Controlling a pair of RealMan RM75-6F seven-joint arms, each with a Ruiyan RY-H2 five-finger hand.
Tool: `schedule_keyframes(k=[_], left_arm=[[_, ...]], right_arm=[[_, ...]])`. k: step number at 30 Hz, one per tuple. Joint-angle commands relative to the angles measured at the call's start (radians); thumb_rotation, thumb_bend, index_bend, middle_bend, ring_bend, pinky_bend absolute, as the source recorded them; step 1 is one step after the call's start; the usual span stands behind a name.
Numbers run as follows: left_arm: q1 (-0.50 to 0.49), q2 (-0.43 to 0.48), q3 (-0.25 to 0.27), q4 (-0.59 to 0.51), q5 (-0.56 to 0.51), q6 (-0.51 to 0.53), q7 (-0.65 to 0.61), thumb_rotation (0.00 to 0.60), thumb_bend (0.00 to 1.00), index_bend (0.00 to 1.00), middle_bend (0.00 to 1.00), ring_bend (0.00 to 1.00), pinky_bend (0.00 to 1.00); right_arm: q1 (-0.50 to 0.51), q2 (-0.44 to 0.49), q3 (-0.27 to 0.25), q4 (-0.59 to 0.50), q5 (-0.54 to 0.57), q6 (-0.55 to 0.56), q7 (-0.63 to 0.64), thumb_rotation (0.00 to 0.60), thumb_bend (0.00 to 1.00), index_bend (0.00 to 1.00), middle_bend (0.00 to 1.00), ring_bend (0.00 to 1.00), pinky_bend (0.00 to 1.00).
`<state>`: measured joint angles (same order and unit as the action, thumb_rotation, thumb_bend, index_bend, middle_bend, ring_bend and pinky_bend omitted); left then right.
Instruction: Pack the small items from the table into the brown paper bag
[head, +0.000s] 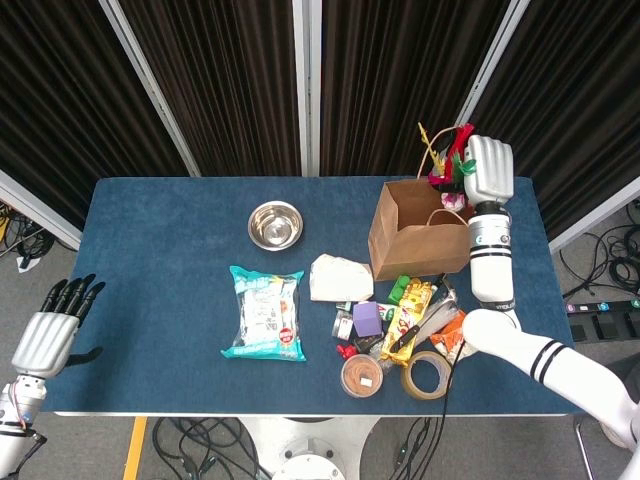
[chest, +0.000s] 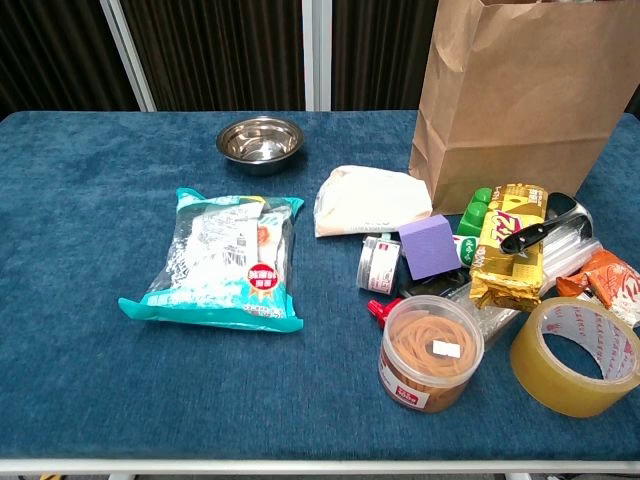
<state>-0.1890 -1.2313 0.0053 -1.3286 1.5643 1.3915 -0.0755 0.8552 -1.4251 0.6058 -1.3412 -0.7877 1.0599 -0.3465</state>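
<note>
Room: black pleated curtains, silver posts behind.
Surface: blue cloth table (head: 160, 250).
Brown paper bag (head: 420, 235): upright, far right of table, items clustered before it.
Right hand (head: 484, 170): above bag mouth, fingers clamped on coloured feathers (head: 446, 160).
Left hand (head: 52, 325): off table's left edge, fingers straight, slightly apart, holding nothing.

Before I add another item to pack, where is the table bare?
Bare blue cloth left of the steel bowl and teal snack packet. Crowded right: brown paper bag, purple block, tape roll.
</note>
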Motion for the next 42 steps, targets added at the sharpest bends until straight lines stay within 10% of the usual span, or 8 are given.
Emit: schedule_keyframes(k=[1, 14, 31, 42], left_arm=[[0.000, 0.002, 0.001, -0.003, 0.001, 0.001, -0.001, 0.600, 0.05, 0.10, 0.07, 0.00, 0.05], [0.002, 0.016, 0.004, -0.022, 0.004, 0.008, -0.002, 0.600, 0.05, 0.10, 0.07, 0.00, 0.05], [-0.007, 0.025, 0.009, -0.049, 0.003, -0.011, 0.007, 0.600, 0.05, 0.10, 0.07, 0.00, 0.05], [-0.004, 0.023, 0.010, -0.039, 0.002, -0.004, -0.008, 0.600, 0.05, 0.10, 0.07, 0.00, 0.05]], right_arm=[[-0.011, 0.030, -0.012, -0.031, -0.019, -0.002, 0.021, 0.600, 0.00, 0.33, 0.35, 0.16, 0.21], [-0.039, 0.167, -0.054, -0.198, 0.075, -0.063, 0.012, 0.600, 0.00, 0.14, 0.17, 0.00, 0.03], [0.054, 0.376, -0.001, -0.352, 0.594, -0.243, 0.034, 0.600, 0.00, 0.02, 0.02, 0.00, 0.00], [0.090, 0.394, -0.043, -0.396, 0.564, -0.192, 0.070, 0.600, 0.00, 0.00, 0.00, 0.00, 0.00]])
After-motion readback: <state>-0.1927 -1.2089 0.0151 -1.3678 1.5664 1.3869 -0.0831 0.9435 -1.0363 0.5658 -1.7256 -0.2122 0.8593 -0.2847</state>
